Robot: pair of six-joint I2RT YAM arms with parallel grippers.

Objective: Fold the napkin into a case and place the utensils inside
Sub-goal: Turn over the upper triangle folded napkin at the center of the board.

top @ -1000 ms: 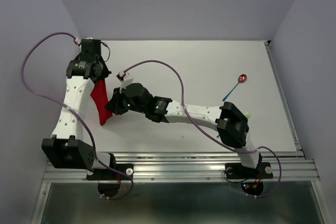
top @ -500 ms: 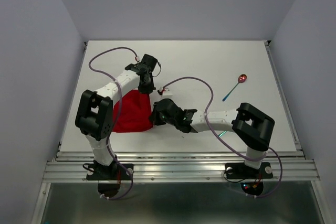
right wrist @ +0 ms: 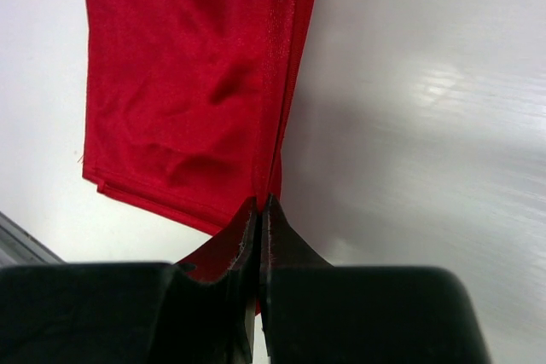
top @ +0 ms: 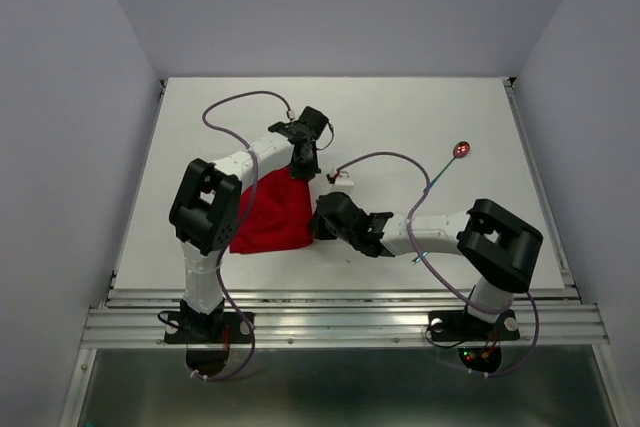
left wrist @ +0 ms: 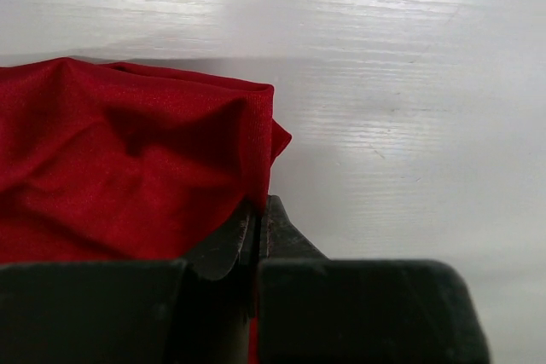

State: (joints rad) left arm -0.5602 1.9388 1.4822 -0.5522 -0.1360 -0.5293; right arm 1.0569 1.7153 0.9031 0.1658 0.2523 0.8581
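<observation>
From above, the napkin lies on the tabletop left of centre, a folded, rumpled patch rather than a narrow case. Both arms' jaws are pinched shut on its right-hand edge, the left jaws at the far corner and the right jaws at the near one. The held edge therefore runs far-to-near between them, and the body of the cloth spreads away to the left. The spoon lies well apart to the right with its bowl pointing far-right, nearer the right arm.

In the left wrist view, the jaws are closed on a corner of the napkin. The red cloth heaps up ahead and to the left, with bare tabletop on the right.

In the right wrist view, the jaws are closed on the layered edge (several plies show there). The napkin stretches straight ahead, its long axis in line with the jaws and its body to their left. The next step likely means laying that shared edge down and letting go.
</observation>
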